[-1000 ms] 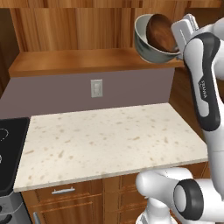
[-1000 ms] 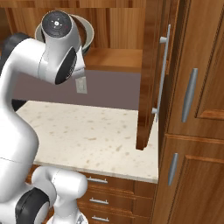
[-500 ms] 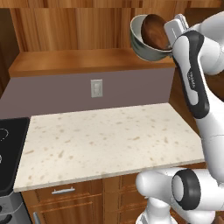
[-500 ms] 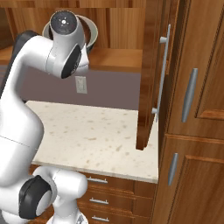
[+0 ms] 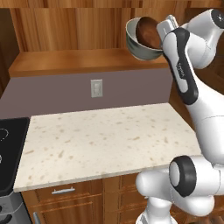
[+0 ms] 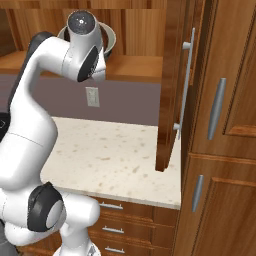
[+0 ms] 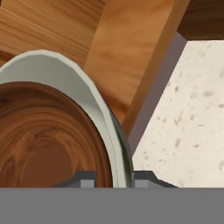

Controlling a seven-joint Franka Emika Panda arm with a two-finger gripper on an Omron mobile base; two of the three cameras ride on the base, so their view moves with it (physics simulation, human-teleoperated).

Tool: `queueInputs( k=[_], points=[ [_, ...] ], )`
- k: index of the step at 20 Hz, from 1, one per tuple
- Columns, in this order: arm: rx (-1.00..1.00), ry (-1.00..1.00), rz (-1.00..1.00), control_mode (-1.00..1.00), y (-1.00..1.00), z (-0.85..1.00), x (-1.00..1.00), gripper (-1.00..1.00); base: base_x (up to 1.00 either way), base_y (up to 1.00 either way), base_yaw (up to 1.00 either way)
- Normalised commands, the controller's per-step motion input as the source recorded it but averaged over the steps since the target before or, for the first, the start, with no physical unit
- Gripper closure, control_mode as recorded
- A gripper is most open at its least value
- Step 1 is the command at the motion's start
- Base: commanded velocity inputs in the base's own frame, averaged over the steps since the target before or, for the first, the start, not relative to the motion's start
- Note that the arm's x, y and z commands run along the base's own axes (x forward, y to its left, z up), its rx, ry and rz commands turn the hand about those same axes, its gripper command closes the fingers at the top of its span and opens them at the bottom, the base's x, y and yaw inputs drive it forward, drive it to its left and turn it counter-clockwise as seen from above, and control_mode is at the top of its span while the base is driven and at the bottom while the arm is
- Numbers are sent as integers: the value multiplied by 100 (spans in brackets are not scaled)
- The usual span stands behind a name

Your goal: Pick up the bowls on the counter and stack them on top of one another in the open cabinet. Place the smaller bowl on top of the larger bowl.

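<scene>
Wooden smaller bowl (image 5: 148,31) nested in larger bowl (image 5: 141,44), gripper (image 7: 114,180) pinching both rims, tilted, upper right, heading for open cabinet (image 5: 83,61).

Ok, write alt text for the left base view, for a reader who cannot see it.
The white arm holds the larger bowl, tilted, with the smaller bowl nested inside, up in front of the open cabinet. Below lies the counter, with a black stovetop at its left end and a wall outlet on the backsplash.
</scene>
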Motion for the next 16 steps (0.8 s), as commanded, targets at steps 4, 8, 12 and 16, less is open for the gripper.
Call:
queueInputs(
  k=[4,8,12,16],
  points=[
    [0,2,-1,-100,1,-5,38,100,0,0,0],
    [0,2,-1,-100,5,-6,47,100,0,0,0],
    [0,2,-2,-100,7,-10,46,100,0,0,0],
    [0,2,-2,-100,6,-11,43,100,0,0,0]
  ],
)
